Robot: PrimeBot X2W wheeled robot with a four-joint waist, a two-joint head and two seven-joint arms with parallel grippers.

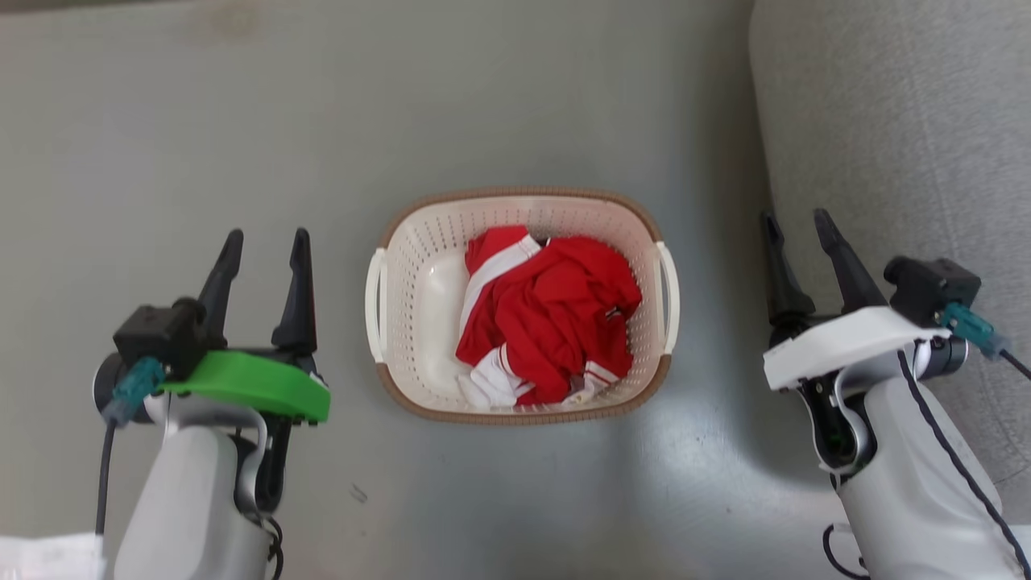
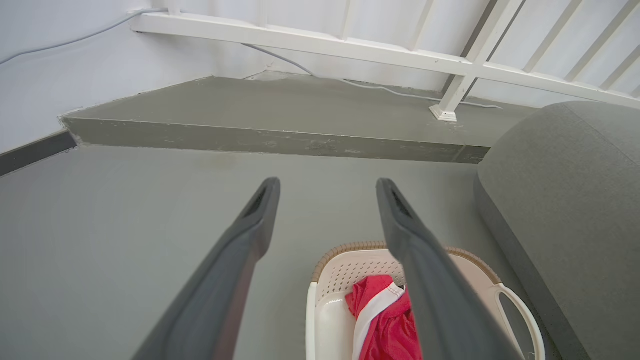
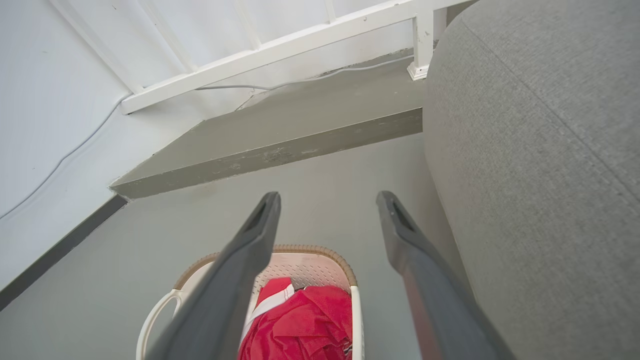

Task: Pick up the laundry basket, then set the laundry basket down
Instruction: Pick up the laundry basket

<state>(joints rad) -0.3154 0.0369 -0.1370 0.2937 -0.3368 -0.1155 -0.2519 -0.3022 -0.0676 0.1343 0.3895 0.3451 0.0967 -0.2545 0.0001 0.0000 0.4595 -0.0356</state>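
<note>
While my left claw (image 1: pixel 267 238) hangs released at the left, fingers spread and holding nothing, I see the laundry basket (image 1: pixel 412 266) resting on the grey floor (image 1: pixel 161 121) in the middle, well apart from it. A red and white garment (image 1: pixel 556 314) lies crumpled inside. At the right, my right claw (image 1: pixel 796 217) is likewise released and empty, beside a grey upholstered seat (image 1: pixel 886 121).

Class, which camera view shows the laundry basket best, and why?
The head view: the whole laundry basket shows from above, rim and both handles. In each wrist view the bottom edge cuts it off and a dark finger covers part.
</note>
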